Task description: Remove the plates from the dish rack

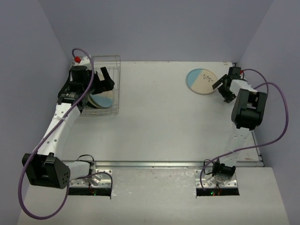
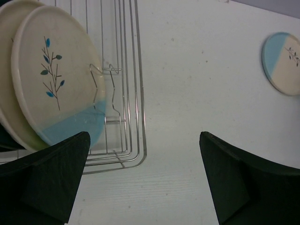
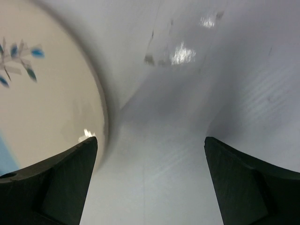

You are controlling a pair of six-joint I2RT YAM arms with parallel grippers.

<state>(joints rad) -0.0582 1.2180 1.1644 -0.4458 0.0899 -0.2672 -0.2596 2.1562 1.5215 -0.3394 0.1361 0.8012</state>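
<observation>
Your right gripper is spread wide and holds nothing, set low over the white table at its far right. One plate, cream with a pale blue part and a small leaf sprig, lies flat on the table beside it, on the side toward the rack. The plate's rim runs close by the left finger; you cannot tell whether they touch, and no part of it lies between the fingers. Your left gripper is also wide open and empty, held above the wire rack at the far left. Two more cream plates stand on edge there, below that gripper and clear of both fingers.
</observation>
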